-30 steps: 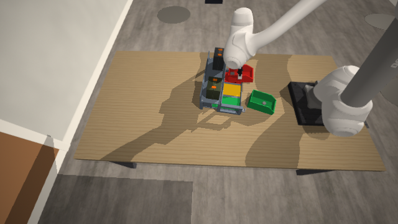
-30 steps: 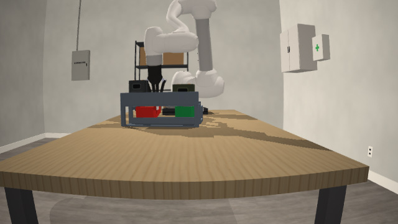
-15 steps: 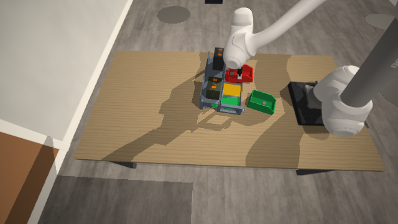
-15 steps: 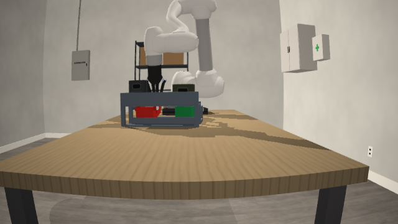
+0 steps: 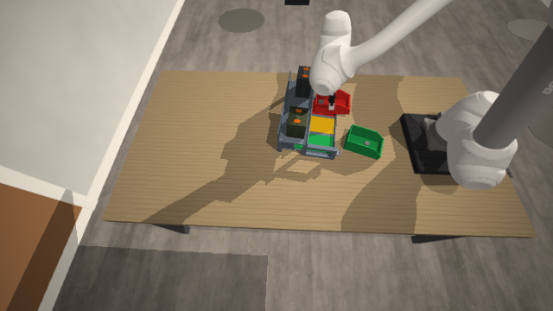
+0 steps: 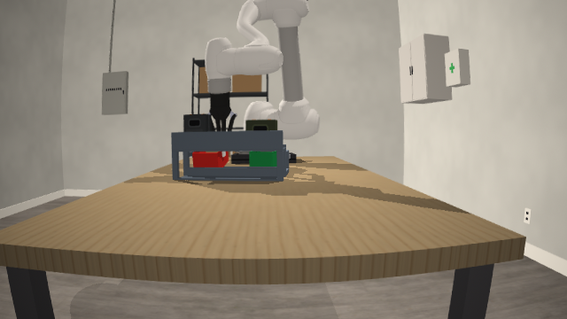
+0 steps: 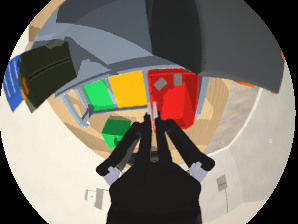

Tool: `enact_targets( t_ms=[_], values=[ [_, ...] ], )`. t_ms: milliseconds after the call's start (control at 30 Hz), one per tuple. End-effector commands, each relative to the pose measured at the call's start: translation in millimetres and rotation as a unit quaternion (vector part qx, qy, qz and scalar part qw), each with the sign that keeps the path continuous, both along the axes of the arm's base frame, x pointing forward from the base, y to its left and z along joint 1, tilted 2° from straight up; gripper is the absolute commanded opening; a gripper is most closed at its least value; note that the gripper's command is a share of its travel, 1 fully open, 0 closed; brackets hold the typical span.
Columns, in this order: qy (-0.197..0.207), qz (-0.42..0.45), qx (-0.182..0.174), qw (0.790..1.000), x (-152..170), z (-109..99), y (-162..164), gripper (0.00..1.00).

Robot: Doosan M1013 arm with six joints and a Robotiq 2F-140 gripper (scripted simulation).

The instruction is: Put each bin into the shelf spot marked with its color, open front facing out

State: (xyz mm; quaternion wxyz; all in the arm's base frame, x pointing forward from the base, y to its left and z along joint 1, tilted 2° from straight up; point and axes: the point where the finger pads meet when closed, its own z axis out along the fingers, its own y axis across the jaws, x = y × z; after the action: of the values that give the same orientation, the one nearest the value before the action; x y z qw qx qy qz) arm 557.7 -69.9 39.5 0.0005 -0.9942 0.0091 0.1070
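The red bin sits at the far end of the grey shelf, part way into the lower level; in the wrist view it holds small grey parts. My gripper stands over the bin's outer edge and is shut on its thin wall, which shows between the fingertips. The green bin lies on the table to the right of the shelf, apart from it, with one grey part inside. A yellow mark and a green mark show on the shelf's lower board.
A black box and an olive box stand on the shelf's top board. The arm's black base plate lies at the table's right side. The shelf also shows from behind in the exterior view.
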Motion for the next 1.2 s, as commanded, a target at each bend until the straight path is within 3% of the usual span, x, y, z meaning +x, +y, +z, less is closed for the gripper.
enact_targets(
  t_ms=[0, 1167],
  values=[
    [-0.001, 0.0, 0.0, 1.0, 1.3, -0.1, 0.0, 0.1],
    [-0.01, 0.0, 0.0, 1.0, 10.0, -1.5, -0.2, 0.1]
  ],
)
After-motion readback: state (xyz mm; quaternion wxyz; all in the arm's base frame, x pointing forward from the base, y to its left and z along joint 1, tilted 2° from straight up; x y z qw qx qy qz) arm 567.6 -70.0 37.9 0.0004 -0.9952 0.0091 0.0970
